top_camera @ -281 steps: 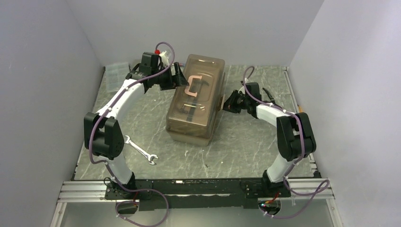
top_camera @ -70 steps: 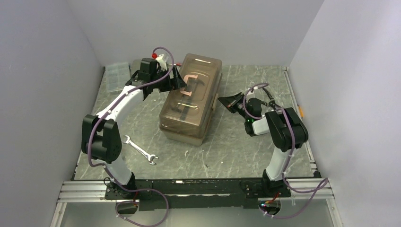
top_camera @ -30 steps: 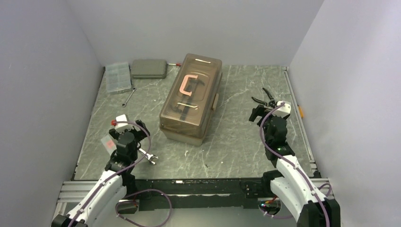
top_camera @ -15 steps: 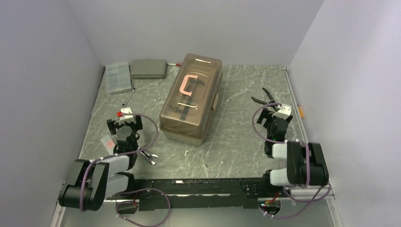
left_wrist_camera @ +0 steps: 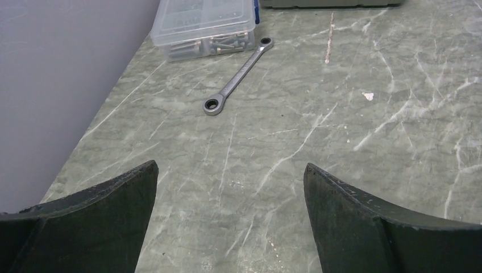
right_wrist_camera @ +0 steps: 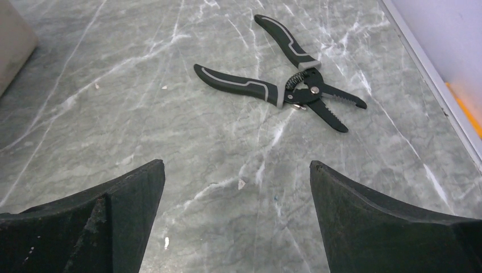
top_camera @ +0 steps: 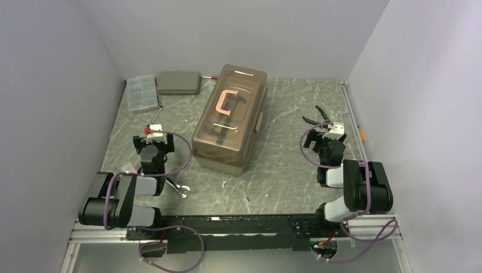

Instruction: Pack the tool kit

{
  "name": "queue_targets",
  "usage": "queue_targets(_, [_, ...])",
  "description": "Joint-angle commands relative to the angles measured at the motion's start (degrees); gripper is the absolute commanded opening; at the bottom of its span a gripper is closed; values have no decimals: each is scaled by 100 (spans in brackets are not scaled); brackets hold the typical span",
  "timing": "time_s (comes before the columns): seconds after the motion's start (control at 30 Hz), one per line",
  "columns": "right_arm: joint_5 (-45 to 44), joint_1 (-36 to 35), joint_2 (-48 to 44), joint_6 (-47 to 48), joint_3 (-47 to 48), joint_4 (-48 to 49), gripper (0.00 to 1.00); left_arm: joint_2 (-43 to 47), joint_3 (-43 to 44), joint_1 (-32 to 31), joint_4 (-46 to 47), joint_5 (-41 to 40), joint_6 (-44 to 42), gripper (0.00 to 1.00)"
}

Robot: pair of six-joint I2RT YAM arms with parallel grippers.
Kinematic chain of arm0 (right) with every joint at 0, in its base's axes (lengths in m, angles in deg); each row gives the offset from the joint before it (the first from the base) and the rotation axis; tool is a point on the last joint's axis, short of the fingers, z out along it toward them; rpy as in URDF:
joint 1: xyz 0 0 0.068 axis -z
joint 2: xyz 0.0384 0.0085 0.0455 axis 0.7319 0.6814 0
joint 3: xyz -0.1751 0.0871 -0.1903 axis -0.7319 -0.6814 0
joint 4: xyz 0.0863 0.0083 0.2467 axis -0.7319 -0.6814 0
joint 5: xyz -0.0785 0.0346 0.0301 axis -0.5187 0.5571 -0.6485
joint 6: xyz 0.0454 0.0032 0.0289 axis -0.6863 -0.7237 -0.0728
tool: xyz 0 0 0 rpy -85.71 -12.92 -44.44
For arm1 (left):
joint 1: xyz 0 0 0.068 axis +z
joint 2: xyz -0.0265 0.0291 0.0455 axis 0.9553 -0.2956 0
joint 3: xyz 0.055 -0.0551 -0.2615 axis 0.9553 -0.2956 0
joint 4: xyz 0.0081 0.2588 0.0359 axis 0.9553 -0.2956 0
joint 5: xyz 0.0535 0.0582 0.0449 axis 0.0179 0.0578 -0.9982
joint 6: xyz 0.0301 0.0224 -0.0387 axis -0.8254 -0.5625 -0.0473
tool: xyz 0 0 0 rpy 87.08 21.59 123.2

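The tan-brown toolbox (top_camera: 230,125) stands shut mid-table, its pink handle (top_camera: 226,102) on the smoky lid. Black pliers (right_wrist_camera: 284,79) lie on the table ahead of my right gripper (right_wrist_camera: 237,168), which stands open and empty; the pliers (top_camera: 317,116) are just beyond that gripper (top_camera: 321,139). A steel open-end wrench (top_camera: 173,185) lies beside my folded left arm. A small ratchet wrench (left_wrist_camera: 237,75) lies well ahead of my left gripper (left_wrist_camera: 230,170), which is open and empty. From above, the left gripper (top_camera: 152,142) sits left of the toolbox.
A clear organiser box (top_camera: 142,92) and a flat grey case (top_camera: 179,82) sit at the back left, near the left wall. The organiser (left_wrist_camera: 204,25) is beyond the ratchet wrench. A metal rail (top_camera: 355,122) runs along the table's right edge. The toolbox corner (right_wrist_camera: 14,40) shows at left.
Both arms have folded back toward their bases, with the grippers now low over the table and pointing away. The toolbox has shifted slightly to the left; the loose tools have not moved.
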Motion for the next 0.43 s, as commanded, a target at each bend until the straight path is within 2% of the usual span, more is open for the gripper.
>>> queue_targets(0.0, [315, -40, 7, 166, 175, 301, 100, 35, 138, 25, 374, 159, -43, 99])
queue_targets(0.27, [313, -36, -2, 169, 179, 286, 100, 22, 203, 63, 236, 229, -17, 99])
queue_targets(0.4, [313, -40, -8, 167, 179, 288, 100, 69, 290, 243, 22, 566, 71, 99])
